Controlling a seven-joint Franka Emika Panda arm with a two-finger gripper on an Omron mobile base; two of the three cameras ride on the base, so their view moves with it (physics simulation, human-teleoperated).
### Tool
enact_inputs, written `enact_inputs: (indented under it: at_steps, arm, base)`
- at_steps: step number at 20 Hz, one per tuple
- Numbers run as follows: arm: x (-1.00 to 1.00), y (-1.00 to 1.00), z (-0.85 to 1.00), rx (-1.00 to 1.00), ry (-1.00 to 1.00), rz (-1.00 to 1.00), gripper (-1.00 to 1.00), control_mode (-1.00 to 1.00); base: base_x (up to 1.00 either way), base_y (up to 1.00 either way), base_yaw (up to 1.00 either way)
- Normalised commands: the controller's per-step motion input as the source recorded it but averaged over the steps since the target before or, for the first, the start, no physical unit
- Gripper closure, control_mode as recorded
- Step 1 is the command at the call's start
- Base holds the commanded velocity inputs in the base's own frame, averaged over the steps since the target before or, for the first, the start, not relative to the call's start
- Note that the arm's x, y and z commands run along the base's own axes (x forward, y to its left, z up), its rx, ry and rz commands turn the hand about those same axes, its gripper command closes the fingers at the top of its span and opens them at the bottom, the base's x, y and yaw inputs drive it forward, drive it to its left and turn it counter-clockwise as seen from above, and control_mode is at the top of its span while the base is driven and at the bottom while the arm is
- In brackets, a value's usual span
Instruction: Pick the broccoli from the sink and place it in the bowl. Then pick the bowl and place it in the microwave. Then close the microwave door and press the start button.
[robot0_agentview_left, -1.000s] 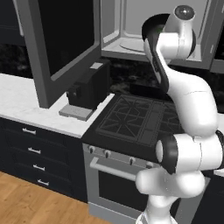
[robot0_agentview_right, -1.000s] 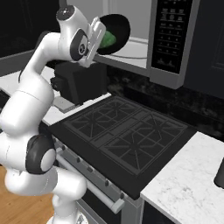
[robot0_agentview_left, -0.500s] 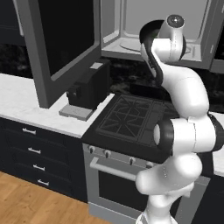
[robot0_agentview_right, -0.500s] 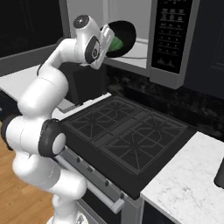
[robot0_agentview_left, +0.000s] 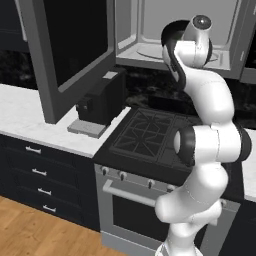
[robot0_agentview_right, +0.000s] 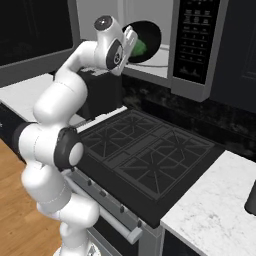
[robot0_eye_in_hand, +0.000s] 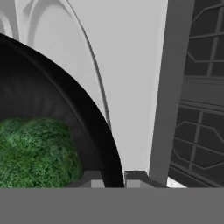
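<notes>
Left base view: microwave door (robot0_agentview_left: 75, 55) open beside the raised arm; right base view: pincer (robot0_agentview_right: 131, 41) clamped on bowl (robot0_agentview_right: 145, 41) rim at microwave (robot0_agentview_right: 150, 55) mouth; hand view: broccoli (robot0_eye_in_hand: 37, 151) inside bowl, so setting down, door, start remain.

A black coffee machine (robot0_agentview_left: 102, 97) stands on the white counter (robot0_agentview_left: 30, 117) beside the gas stove (robot0_agentview_right: 150, 160); dark drawers (robot0_agentview_left: 37, 175) sit below.
</notes>
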Motion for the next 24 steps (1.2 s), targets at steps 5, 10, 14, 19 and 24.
enact_inputs:
  at_steps: [5,10,14,19,24]
  arm:
    - [0.37,-0.04,0.0,0.0,0.01,0.0,1.0,-1.0]
    - [0.46,-0.02,-0.27,0.0,0.0,0.0,1.0,-1.0]
    - [0.46,0.0,-0.34,0.0,0.0,0.0,-1.0,-1.0]
    - [0.29,0.0,-0.23,0.0,-0.05,0.0,-1.0,-1.0]
    - [-0.19,0.2,-0.2,-0.01,-0.44,0.09,-1.0,-1.0]
  base:
    - [0.0,0.0,0.0]
    - [0.0,0.0,0.0]
    - [0.0,0.0,0.0]
    - [0.0,0.0,0.0]
    - [0.0,0.0,0.0]
